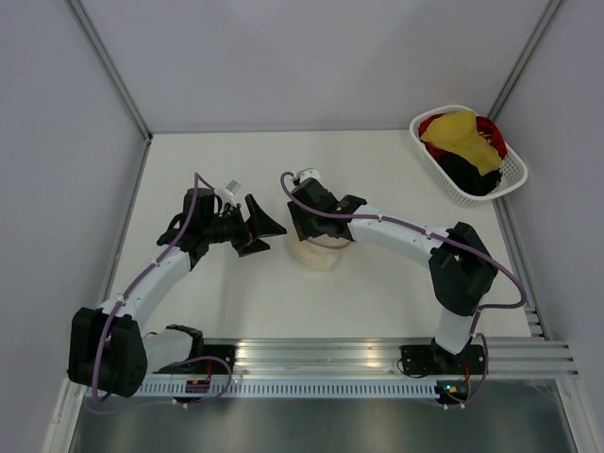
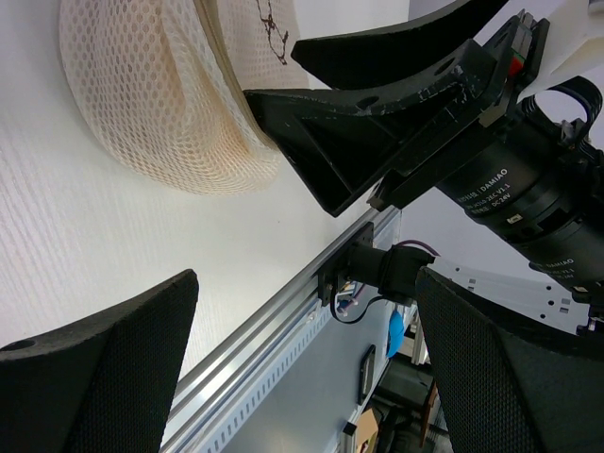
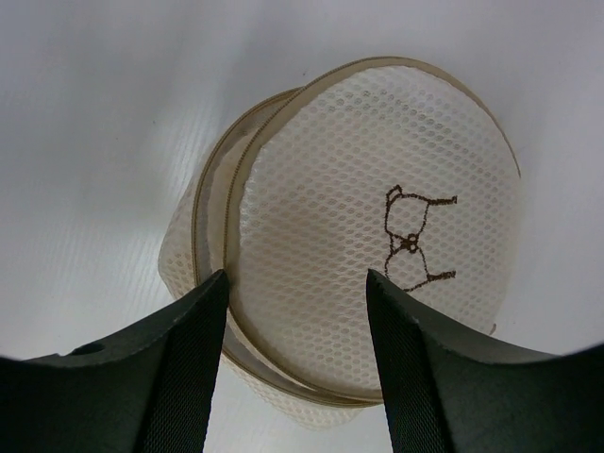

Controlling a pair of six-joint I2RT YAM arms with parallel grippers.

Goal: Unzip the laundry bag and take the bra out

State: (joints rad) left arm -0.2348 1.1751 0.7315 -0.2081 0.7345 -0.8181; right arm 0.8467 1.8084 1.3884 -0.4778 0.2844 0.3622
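The laundry bag (image 1: 321,255) lies mid-table, a domed white mesh pouch. Its round disc panel (image 3: 377,236) carries a small brown bra outline. A tan zip rim (image 3: 212,217) gapes a little on the left side of the disc. My right gripper (image 3: 295,278) hangs just above the bag, jaws apart over the disc, gripping nothing; its left fingertip (image 3: 212,293) is by the rim gap. My left gripper (image 2: 307,283) stands wide open and empty to the left of the bag (image 2: 160,104). The bra is hidden; only a peach tint shows through the mesh.
A white lattice basket (image 1: 514,175) with yellow, red and black clothes stands at the back right corner. An aluminium rail (image 1: 377,354) runs along the near edge by the arm bases. Grey walls enclose the table on the left, back and right.
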